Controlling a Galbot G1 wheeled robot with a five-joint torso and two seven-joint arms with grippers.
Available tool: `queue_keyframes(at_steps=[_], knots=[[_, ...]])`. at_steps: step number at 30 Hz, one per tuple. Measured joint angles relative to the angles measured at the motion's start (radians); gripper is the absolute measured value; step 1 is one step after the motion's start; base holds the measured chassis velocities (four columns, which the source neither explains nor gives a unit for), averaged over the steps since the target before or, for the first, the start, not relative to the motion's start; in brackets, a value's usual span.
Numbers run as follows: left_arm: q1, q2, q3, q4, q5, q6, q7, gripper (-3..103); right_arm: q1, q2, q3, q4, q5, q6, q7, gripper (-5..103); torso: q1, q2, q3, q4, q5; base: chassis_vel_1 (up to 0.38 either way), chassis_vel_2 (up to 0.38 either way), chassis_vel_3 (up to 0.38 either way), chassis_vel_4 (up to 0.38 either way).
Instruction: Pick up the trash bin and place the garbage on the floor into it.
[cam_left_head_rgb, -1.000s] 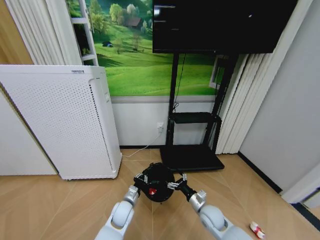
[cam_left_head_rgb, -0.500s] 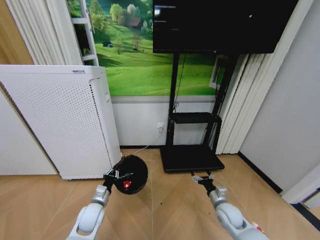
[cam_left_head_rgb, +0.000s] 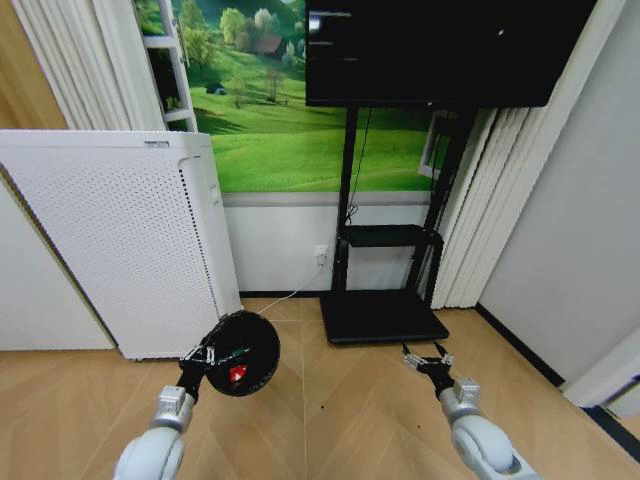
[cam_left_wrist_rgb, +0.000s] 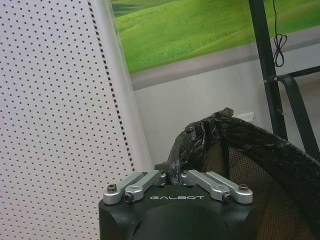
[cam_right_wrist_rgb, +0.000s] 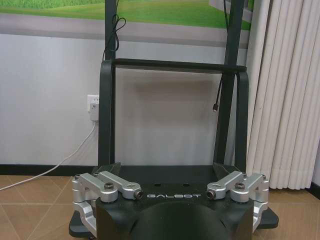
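The trash bin (cam_left_head_rgb: 240, 353) hangs off the floor at the left of the scene, held tilted so that its round mouth faces the head camera and a red piece of garbage (cam_left_head_rgb: 238, 375) shows lying inside it. The left gripper (cam_left_head_rgb: 200, 356) is closed on the bin's near-left rim; in the left wrist view its fingers pinch the black liner bunched over the mesh edge (cam_left_wrist_rgb: 195, 145), with the mesh wall running away to one side. The bin's axis thus leans up and back toward the robot, so anything dropped in must come from above the open mouth, on the side away from the left arm.

The right gripper (cam_left_head_rgb: 430, 362) sits well apart, to the right of the bin at about the same depth, its jaws spread and holding nothing; the right wrist view confirms the wide gap. It is the free arm, and judging by the task it is the one placed to fetch what litter remains, though the loose garbage on the floor (cam_left_head_rgb: 340, 430) at the lower right is mostly hidden by that arm.

The floor is light tan wood in a herringbone pattern. A tall white perforated appliance (cam_left_head_rgb: 120, 240) stands just behind and left of the bin, and a black TV stand (cam_left_head_rgb: 385, 300) stands against the far wall, beyond the right gripper. A white cable (cam_left_head_rgb: 285, 298) trails from the wall socket between them.
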Motion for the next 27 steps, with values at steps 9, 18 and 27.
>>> queue_keyframes(at_steps=[9,18,27], knots=[[-0.007,0.013,-0.004,-0.003,-0.012,0.000,-0.002,7,0.019,-0.001,-0.011,-0.022,-0.001,0.002,-0.016,100,0.000,0.000,0.000,0.0001,-0.0001,-0.063,-0.054,0.065,0.059],[-0.016,0.012,0.003,0.012,-0.012,0.000,-0.001,7,0.039,-0.004,-0.032,-0.055,-0.001,0.009,-0.022,100,0.000,0.000,0.000,-0.0003,-0.0007,-0.218,-0.212,0.202,0.218],[-0.030,0.011,0.008,0.033,-0.010,0.000,-0.001,7,0.073,-0.007,-0.064,-0.119,-0.005,0.047,-0.027,100,0.000,0.000,0.000,0.0001,-0.0002,-0.302,-0.291,0.289,0.300]])
